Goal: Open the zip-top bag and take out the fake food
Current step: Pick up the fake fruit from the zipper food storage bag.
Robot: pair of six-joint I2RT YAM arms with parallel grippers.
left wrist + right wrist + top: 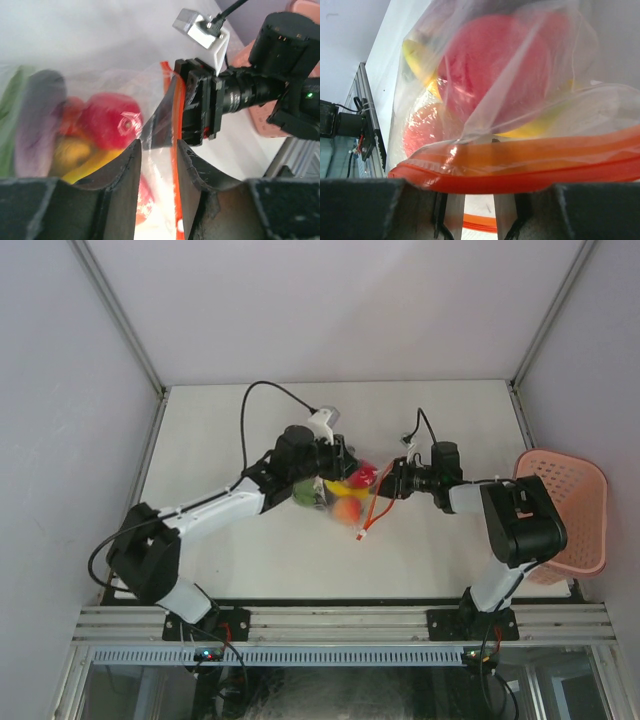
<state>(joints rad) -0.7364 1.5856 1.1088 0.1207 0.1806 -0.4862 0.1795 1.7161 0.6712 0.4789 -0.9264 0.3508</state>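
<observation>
The zip-top bag [347, 502] lies on the table at mid table. The fake food is inside it: a red round piece [362, 477], an orange piece [345, 510], a yellow piece and a green piece [303, 492]. My left gripper [340, 468] is part open and empty above the bag, near the red-orange zip strip [173, 165]. My right gripper [388, 482] faces it and is part open, with its fingers in the bag's mouth [480, 210]; the strip [520, 167] crosses just above its fingers. The red piece [495, 60] shows through the film.
A pink perforated basket [565, 510] stands at the table's right edge, beside the right arm. A loose end of the zip strip [368, 525] sticks out from the bag. White walls enclose the table on three sides.
</observation>
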